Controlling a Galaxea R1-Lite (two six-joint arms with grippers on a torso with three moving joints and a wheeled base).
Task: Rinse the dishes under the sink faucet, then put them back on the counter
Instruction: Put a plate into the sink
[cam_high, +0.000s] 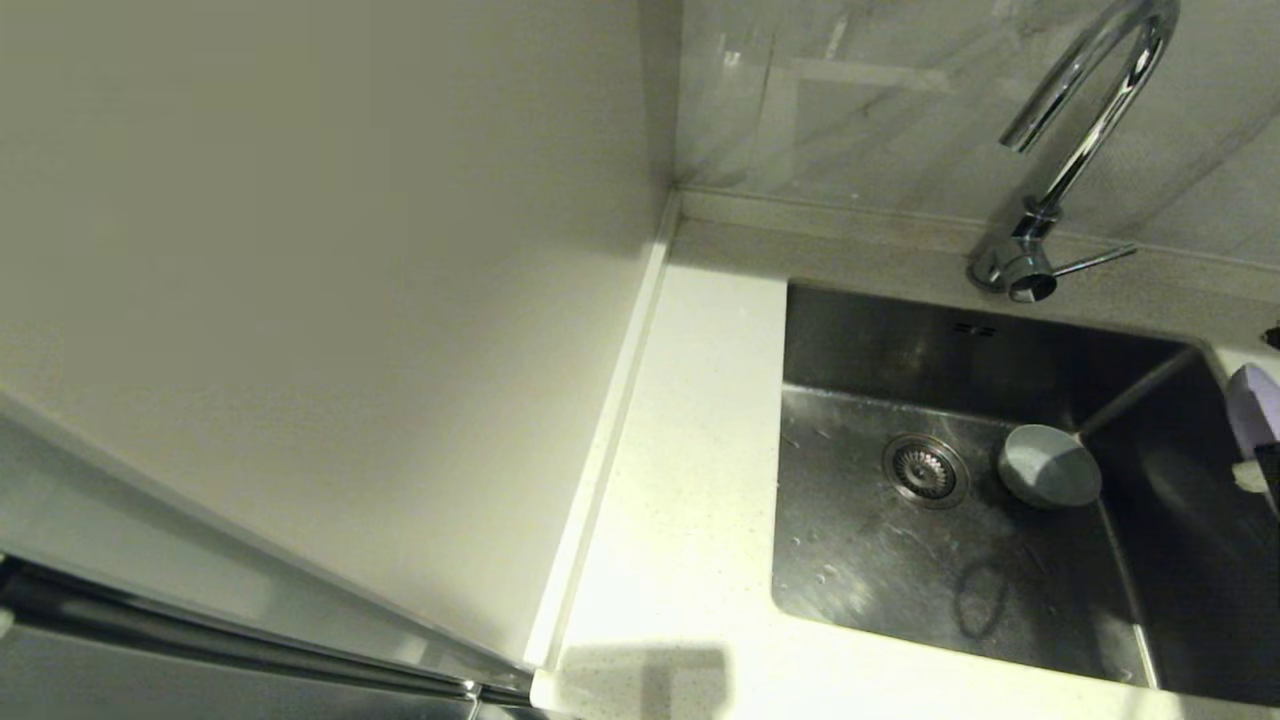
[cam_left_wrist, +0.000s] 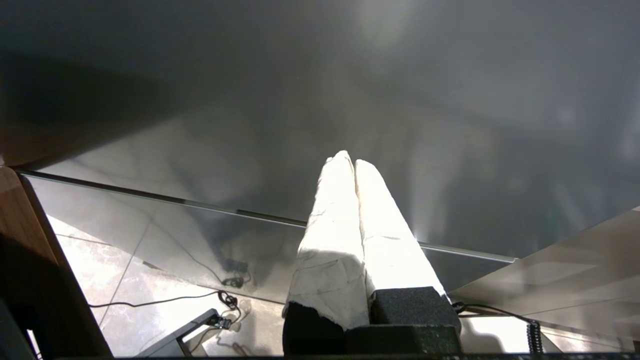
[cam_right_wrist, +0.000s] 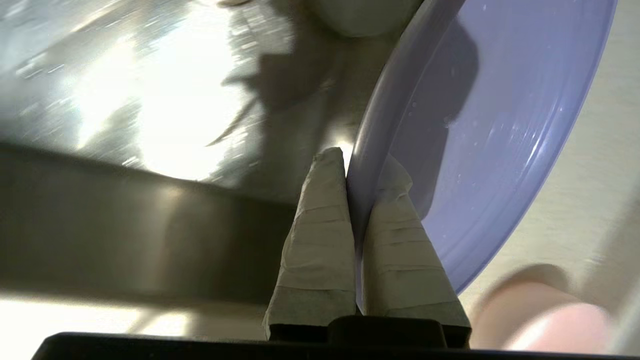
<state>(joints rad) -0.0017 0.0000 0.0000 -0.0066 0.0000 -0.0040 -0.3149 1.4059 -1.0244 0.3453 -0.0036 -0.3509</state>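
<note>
The right gripper (cam_right_wrist: 356, 165) pinched the rim of the lavender plate (cam_right_wrist: 500, 125) between its paper-wrapped fingers (cam_right_wrist: 320, 240), holding the flat round dish on edge at the sink's (cam_high: 850, 340) right side (only a sliver showed from the head). The brushed steel basin held a small pale blue-white bowl (cam_high: 1048, 466) beside the round drain strainer (cam_high: 925, 469). The chrome gooseneck faucet (cam_high: 1085, 120) rose behind. The left gripper (cam_left_wrist: 350, 162) hung away from the white speckled counter (cam_high: 680, 500), fingers pressed together, holding nothing.
</note>
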